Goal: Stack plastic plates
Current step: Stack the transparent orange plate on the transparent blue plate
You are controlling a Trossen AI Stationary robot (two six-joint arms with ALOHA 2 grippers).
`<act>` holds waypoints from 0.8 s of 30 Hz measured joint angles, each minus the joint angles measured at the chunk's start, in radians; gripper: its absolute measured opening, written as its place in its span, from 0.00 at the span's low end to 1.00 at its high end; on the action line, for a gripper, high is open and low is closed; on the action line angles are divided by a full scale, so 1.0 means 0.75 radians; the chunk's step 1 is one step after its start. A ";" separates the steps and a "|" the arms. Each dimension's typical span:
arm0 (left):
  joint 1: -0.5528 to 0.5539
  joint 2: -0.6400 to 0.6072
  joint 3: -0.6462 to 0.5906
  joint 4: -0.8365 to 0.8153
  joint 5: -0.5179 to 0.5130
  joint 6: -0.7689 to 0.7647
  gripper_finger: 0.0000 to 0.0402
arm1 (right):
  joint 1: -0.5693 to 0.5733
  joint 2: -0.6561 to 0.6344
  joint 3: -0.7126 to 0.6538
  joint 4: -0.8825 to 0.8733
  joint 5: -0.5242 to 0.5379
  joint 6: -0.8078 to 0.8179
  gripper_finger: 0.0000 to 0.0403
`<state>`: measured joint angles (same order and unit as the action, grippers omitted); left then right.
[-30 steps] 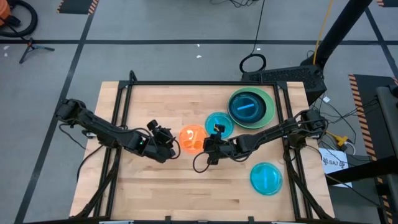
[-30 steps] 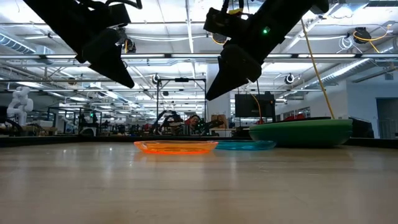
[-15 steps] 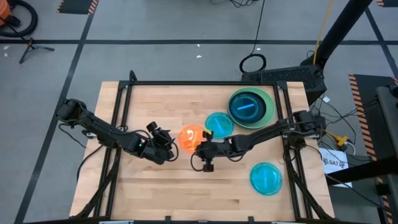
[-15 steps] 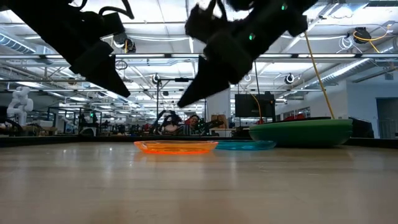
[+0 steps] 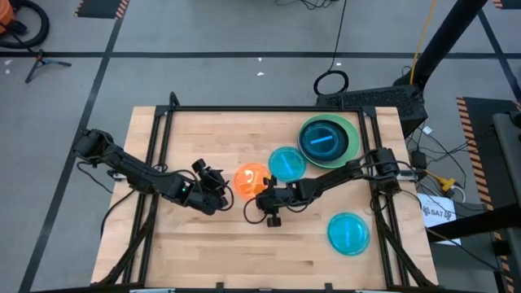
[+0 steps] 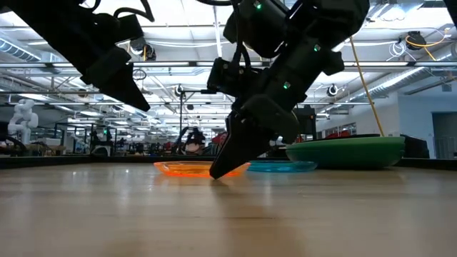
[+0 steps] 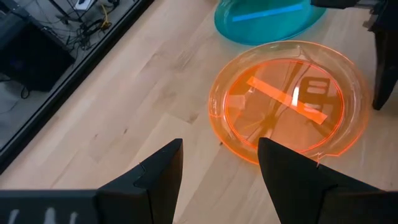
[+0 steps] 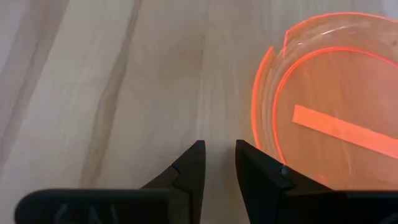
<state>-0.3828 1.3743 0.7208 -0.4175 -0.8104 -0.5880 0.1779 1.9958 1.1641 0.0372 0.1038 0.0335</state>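
Note:
A small translucent orange plate [image 5: 251, 181] lies flat on the wooden table near its middle. My right gripper [image 8: 219, 152] is low at the plate's near-right edge, slanting down. Its fingers are open by a narrow gap, with only bare wood between them. In the low view its tips [image 6: 216, 173] are at table level. My left gripper [image 7: 217, 149] hovers half open just left of the orange plate [image 7: 286, 102], holding nothing. A cyan plate [image 5: 286, 163] lies just beyond the orange one. My right gripper has one fingertip [image 8: 264, 169] right at the outer rim [image 8: 261, 124] of the orange plate, coming slanting down from the table's right. I cannot tell whether it touches the rim. The plate lies flat on the table.
A stack of large green plates with a blue one on top [image 5: 328, 141] stands at the far right. Another cyan plate [image 5: 348, 233] lies near the right front. Bare wood stretches across the table's left and near parts.
My right gripper has come down and toward the table's left, tipping further downward, from above the plates to the table beside the orange plate's edge. The plates have not moved.

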 joint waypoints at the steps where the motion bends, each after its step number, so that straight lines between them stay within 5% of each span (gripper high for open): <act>1: 0.000 0.000 0.000 0.001 0.000 0.000 0.53 | -0.001 -0.005 0.000 0.000 0.000 -0.003 0.21; 8: 0.003 0.000 0.000 0.003 -0.004 0.020 0.53 | -0.007 -0.036 0.001 0.030 0.106 -0.104 0.21; 24: 0.003 0.000 0.000 0.004 -0.005 0.010 0.53 | -0.065 -0.018 0.000 0.024 0.101 -0.097 0.37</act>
<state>-0.3805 1.3743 0.7208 -0.4145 -0.8143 -0.5808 0.1291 1.9827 1.1641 0.0552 0.1795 -0.0395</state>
